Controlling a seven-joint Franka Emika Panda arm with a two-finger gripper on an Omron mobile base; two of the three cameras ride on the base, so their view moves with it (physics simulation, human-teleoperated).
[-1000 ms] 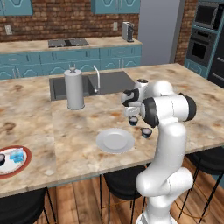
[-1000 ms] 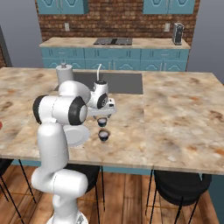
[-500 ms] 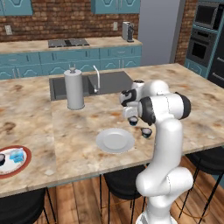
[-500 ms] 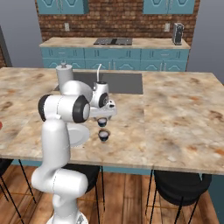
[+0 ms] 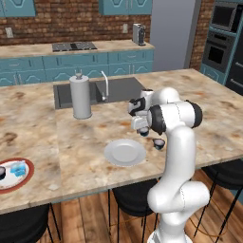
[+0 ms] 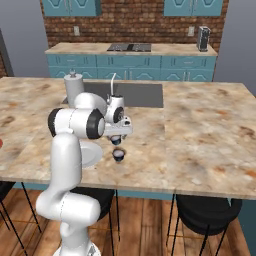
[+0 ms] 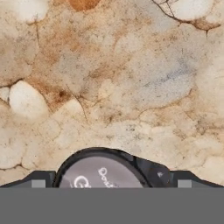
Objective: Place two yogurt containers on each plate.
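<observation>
At the far left of the surface (image 5: 38,142), close to its near edge, sits the cream plate with the red-brown rim (image 5: 26,179), cut by the left base view's border. It carries two containers: one dark round cup (image 5: 1,172) at the picture's edge and the light-blue boxy container (image 5: 18,169) just beside it. Further right and back, at the left rim of the sink (image 5: 118,88), stands one tall grey cylinder (image 5: 80,96). Toward the near edge lies the second plate, plain pale grey (image 5: 125,152), with nothing on it. To its right the gripper (image 5: 144,131) hangs above the surface with a dark round cup (image 7: 101,171) between its fingers; the hand view shows that cup's lid filling the gap between the two fingertips (image 7: 37,179), so the gripper is closed on it. Just right of the grey plate, a fourth container, another dark cup with a pale rim (image 5: 159,143), stands on the surface, apart from the plate and below the gripper (image 6: 115,139) in the right base view.
</observation>
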